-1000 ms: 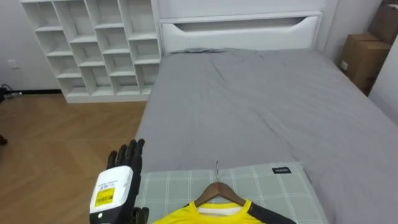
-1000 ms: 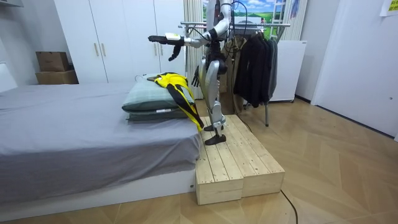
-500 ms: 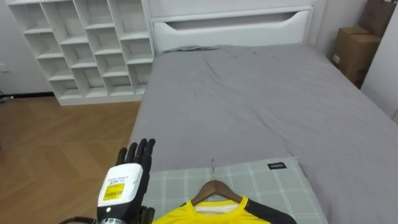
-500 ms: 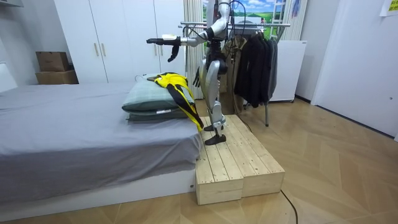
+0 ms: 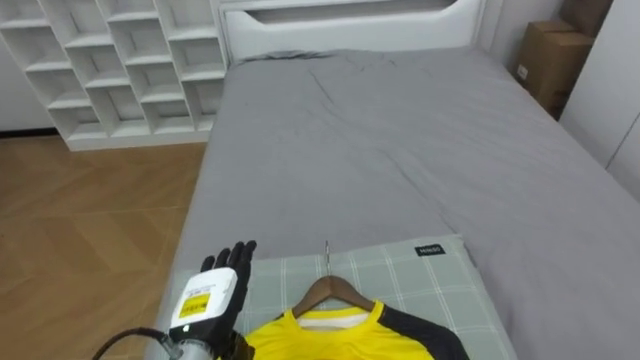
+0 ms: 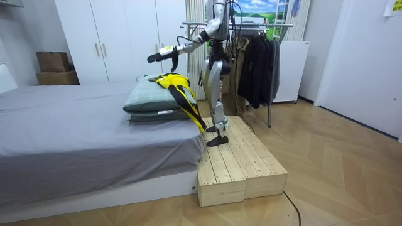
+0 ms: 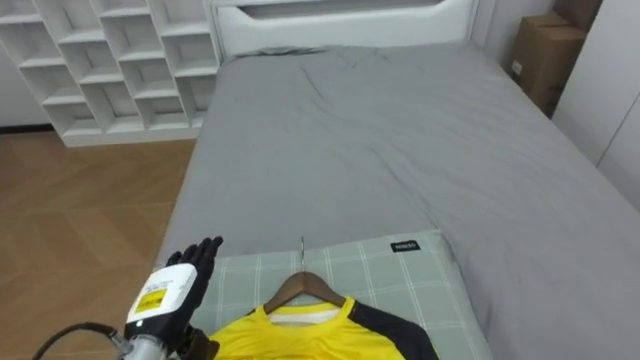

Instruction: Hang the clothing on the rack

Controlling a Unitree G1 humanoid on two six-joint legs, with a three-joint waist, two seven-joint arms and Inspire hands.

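The left hand (image 5: 213, 296) hangs in the air with its fingers straight and spread, grasping nothing, palm turned down over the left edge of the checked pillow (image 5: 440, 290). Just to the hand's right, and a little nearer the robot, the yellow shirt (image 5: 340, 338) lies flat on that pillow, threaded on a wooden hanger (image 5: 338, 290) whose thin metal hook (image 5: 326, 256) points away toward the head of the bed (image 5: 400, 140). In the room view the hand is raised above pillow and shirt, touching neither. Left of the hand the mattress edge drops to bare wooden floor (image 5: 90, 230), open as far as the white cubby shelf (image 5: 110, 60). Ahead of the fingertips the grey sheet runs smooth, with a few soft creases, up to the white headboard (image 5: 350, 18). Far to the hand's right, past the bed's other edge, stand cardboard boxes (image 5: 548, 60). The shirt is a slick yellow knit with black shoulder panels; the pillow is a soft pale green-grey check. The robot stands upright on a plank platform (image 6: 239, 166) at the bed's foot, with a clothes rack (image 6: 257, 59) of dark garments behind it. The right hand (image 6: 201, 76) hangs by the hip; it is open.
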